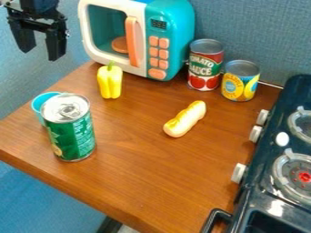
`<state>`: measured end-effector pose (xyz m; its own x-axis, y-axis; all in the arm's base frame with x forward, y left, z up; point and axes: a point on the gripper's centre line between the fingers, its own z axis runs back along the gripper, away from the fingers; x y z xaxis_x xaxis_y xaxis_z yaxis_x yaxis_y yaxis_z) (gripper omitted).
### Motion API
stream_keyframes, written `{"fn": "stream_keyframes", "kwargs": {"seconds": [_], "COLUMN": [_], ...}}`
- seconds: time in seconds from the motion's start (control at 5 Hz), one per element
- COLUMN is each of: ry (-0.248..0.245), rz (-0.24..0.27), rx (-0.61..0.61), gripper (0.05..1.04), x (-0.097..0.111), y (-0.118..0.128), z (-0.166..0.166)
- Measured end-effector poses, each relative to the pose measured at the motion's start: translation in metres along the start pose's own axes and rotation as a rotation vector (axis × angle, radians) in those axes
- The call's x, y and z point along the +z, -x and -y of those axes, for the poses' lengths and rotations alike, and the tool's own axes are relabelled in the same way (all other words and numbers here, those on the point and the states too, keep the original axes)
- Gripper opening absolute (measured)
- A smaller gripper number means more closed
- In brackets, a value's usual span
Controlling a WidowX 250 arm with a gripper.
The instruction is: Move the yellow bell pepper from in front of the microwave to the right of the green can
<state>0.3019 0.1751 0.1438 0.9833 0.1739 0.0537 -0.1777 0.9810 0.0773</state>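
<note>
Teal-and-white toy microwave [175,38], upright on wooden table [142,164].

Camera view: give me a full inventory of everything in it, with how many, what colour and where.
Toy microwave: one, teal and white with orange handle and buttons, table's back corner
Disc: one, orange, inside microwave
Pepper: one, yellow, before microwave
Tall can: one, red and green label, right of microwave
Short can: one, yellow and blue, beside tall can
Bun-like toy: one, tan and yellow, mid-table
Soda-type can: one, green, table's left side
Cup: one, light blue, behind green can
Stove: one, black with pale knobs, right edge
Table: one, brown, centre
Walls: blue-grey, behind
Gripper: one, black, upper left
</note>
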Motion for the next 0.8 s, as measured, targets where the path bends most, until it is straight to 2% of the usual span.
{"fn": "stream_keyframes", "kwargs": {"seconds": [0.2,0.4,0.6,0.8], "ry": [0.01,-0.024,-0.025,-0.028], "rz": [-0.035,-0.046,-0.026,-0.012], "rx": [0.002,-0.02,-0.08,-0.073], "gripper": [0.999,0.999,0.999,0.999], "x": [-0.012,-0.025,-0.03,-0.032], "y": [0.002,-0.011,-0.036,-0.051], "z": [0.001,0.01,0.031,0.031]}}
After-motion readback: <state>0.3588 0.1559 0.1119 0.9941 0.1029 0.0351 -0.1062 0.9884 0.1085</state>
